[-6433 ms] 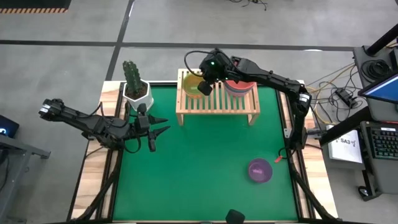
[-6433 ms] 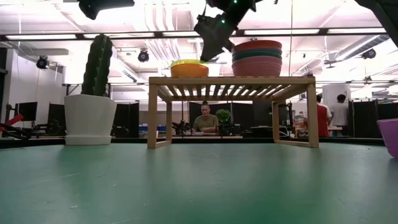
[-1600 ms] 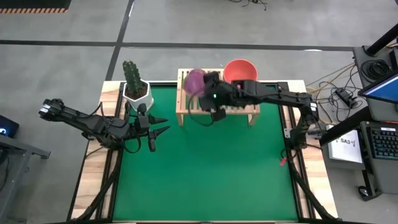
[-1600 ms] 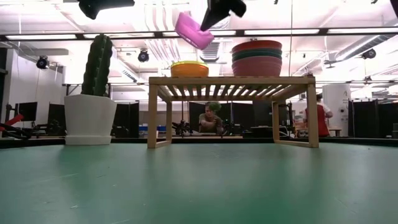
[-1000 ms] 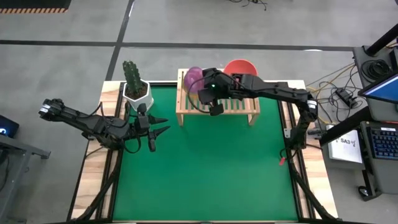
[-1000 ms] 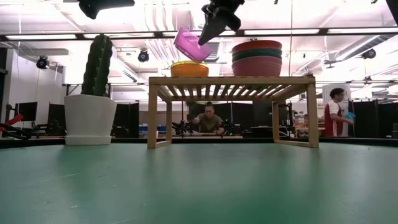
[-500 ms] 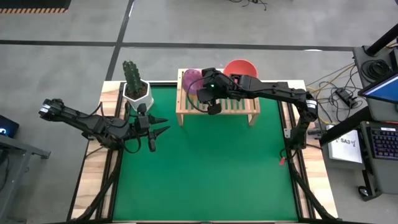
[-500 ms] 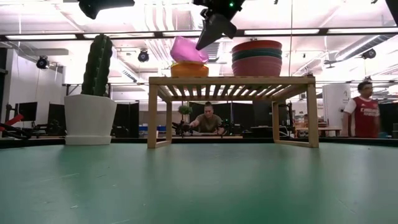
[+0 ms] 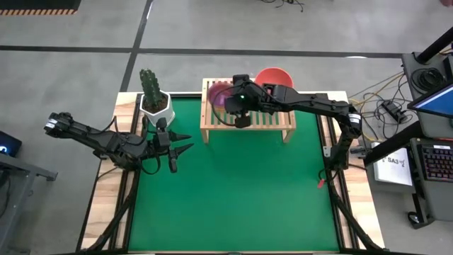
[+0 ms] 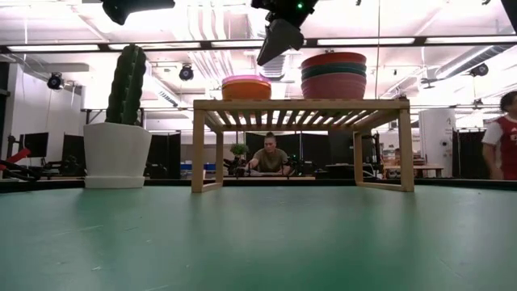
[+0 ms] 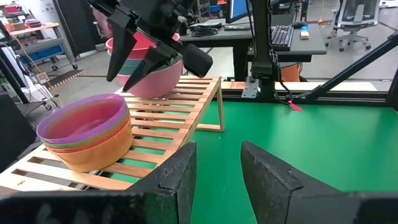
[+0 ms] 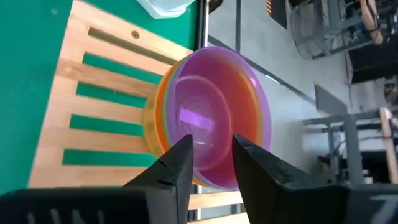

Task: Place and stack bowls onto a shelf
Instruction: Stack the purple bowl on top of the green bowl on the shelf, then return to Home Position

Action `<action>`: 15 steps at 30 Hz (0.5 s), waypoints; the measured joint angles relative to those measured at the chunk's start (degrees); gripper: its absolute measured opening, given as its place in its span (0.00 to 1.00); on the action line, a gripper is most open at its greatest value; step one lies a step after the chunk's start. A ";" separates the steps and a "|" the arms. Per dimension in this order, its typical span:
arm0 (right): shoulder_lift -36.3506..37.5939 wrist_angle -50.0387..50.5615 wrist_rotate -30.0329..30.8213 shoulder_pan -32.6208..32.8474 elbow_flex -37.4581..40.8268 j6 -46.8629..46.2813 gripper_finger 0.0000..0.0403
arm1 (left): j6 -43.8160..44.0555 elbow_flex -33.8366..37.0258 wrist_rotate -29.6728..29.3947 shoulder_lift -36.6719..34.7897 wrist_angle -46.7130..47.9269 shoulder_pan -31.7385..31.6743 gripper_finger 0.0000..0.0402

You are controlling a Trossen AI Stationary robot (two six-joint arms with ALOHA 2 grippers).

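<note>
The right arm reaches in a long line across the shelf, its wrist bent down so that the right tool hangs just above the shelf's cactus-side end. Its 2 fingers are spread with a clear gap and pinch nothing; in the right wrist view they frame the purple bowl from above without touching it.

The purple bowl sits upright, nested as the top piece of a small stack at the end of the shelf nearer the cactus pot. It is translucent, and rims in green, red and yellow-orange show beneath it. In the low view this stack rests level on the slatted top, with the right tool just above it and toward the shelf's middle.

At the other end of the shelf stands the taller stack of 4 larger bowls, red-pink uppermost. The shelf itself sits at the far edge of the worktop, on its green mat.

The left arm waits high over the worktop, well apart from the shelf and near the cactus pot, and the left tool has its fingers parted and empty, pointing toward the shelf.
</note>
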State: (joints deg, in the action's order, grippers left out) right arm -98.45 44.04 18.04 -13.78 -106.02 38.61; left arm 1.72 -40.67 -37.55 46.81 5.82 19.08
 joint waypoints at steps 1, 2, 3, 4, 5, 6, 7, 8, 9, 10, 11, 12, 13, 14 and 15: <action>0.04 -0.14 0.02 0.00 0.00 -1.52 0.26 | 0.01 0.01 0.01 0.00 0.00 -0.01 0.27; 0.04 -0.12 -0.02 0.02 0.00 -2.83 0.26 | -0.01 0.01 0.01 0.00 0.02 -0.01 0.27; 0.06 0.02 -0.02 0.00 0.00 -4.14 0.26 | 0.00 0.00 0.00 0.00 0.10 0.00 0.27; 0.14 0.31 -0.11 0.01 0.00 -5.52 0.25 | 0.00 0.01 0.01 0.00 0.15 -0.01 0.27; 0.26 0.73 -0.65 0.02 0.01 -6.76 0.24 | 0.01 0.01 0.00 0.00 0.19 -0.01 0.27; 0.45 1.06 -1.84 0.04 0.09 -8.04 0.23 | 0.01 0.00 0.01 0.00 0.21 0.01 0.27; 0.69 1.44 -3.76 0.18 0.24 -9.17 0.21 | 0.01 -0.01 0.01 0.00 0.31 -0.01 0.27; 0.98 2.17 -6.29 0.30 0.40 -9.78 0.19 | 0.01 -0.01 0.01 0.00 0.53 0.01 0.27; 1.47 2.92 -8.95 0.61 0.77 -10.42 0.18 | 0.04 0.01 0.01 0.00 0.87 0.00 0.27; 1.94 3.60 -11.31 1.10 1.39 -10.54 0.15 | 0.04 0.01 -0.01 0.00 1.25 0.01 0.27; 2.64 3.99 -13.18 1.68 2.34 -10.53 0.13 | 0.04 -0.01 0.01 0.00 1.65 0.00 0.27; 3.40 4.01 -14.17 2.33 3.53 -10.49 0.11 | 0.06 0.00 0.01 0.00 1.98 0.01 0.27; 4.41 3.87 -14.52 3.01 4.97 -10.45 0.09 | 0.06 0.01 0.00 -0.01 2.37 0.00 0.27; 5.51 3.75 -15.18 3.58 6.61 -10.46 0.07 | 0.07 0.01 0.00 -0.01 2.91 0.00 0.27; 6.78 3.36 -15.54 4.14 8.44 -10.57 0.06 | 0.11 0.01 0.00 -0.02 3.46 -0.01 0.27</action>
State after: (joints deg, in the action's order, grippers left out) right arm -91.67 47.40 2.50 -9.64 -97.58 28.05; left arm 1.83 -40.66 -37.55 46.78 9.29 19.08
